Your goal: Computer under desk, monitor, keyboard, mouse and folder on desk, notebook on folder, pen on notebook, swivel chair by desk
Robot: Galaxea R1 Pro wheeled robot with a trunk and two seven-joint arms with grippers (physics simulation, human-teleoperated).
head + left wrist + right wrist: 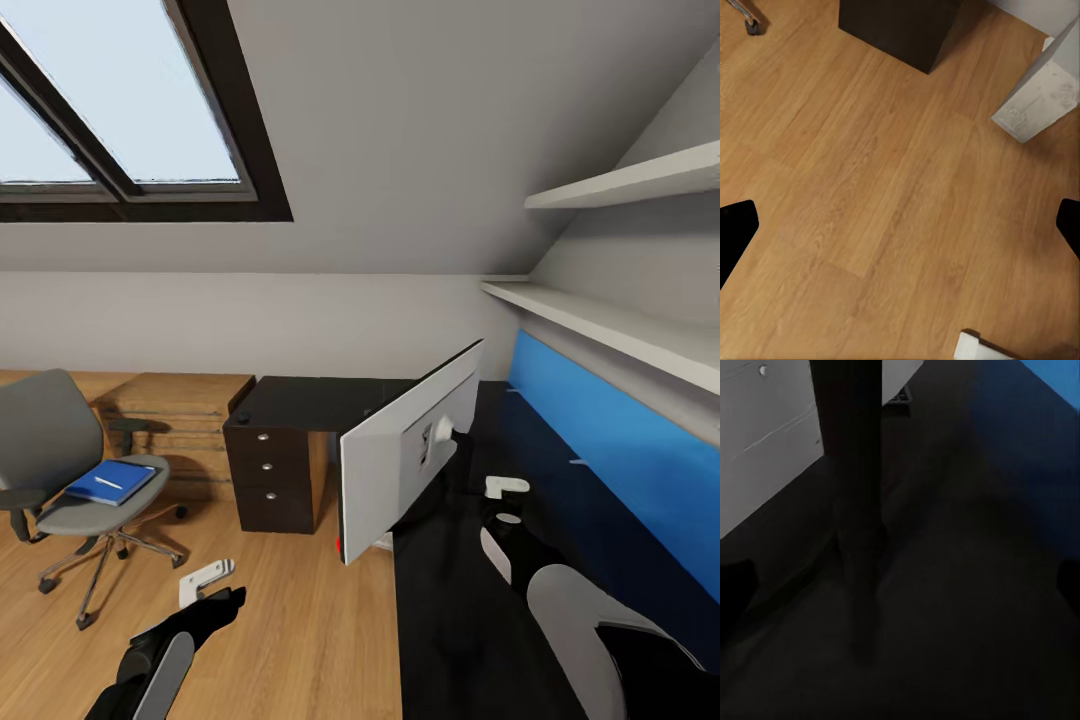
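Note:
The monitor [405, 455] stands on the black desk [450, 620] near its edge, silver back toward me. My right gripper [505, 503] hovers open just behind it; the right wrist view has the monitor's dark stand [855, 472] ahead of the gripper [900, 585]. Over the wood floor my left gripper [215, 590] [900, 225] is open and empty. At the left, the swivel chair [45, 440] carries the blue folder [110, 482] with a thin white pen [108, 484] on it. A small dark mouse [242, 415] sits on the desk's far corner. A corner of the keyboard shows beyond the monitor's stand; I cannot make out the notebook.
The dark drawer unit [270, 470] [900, 26] stands under the desk's far end, with a light wood chest [175, 410] behind the chair. A grey-white boxy corner [1039, 94] rests on the floor by the drawers. A blue wall panel [620, 470] and shelves [610, 325] line the right wall.

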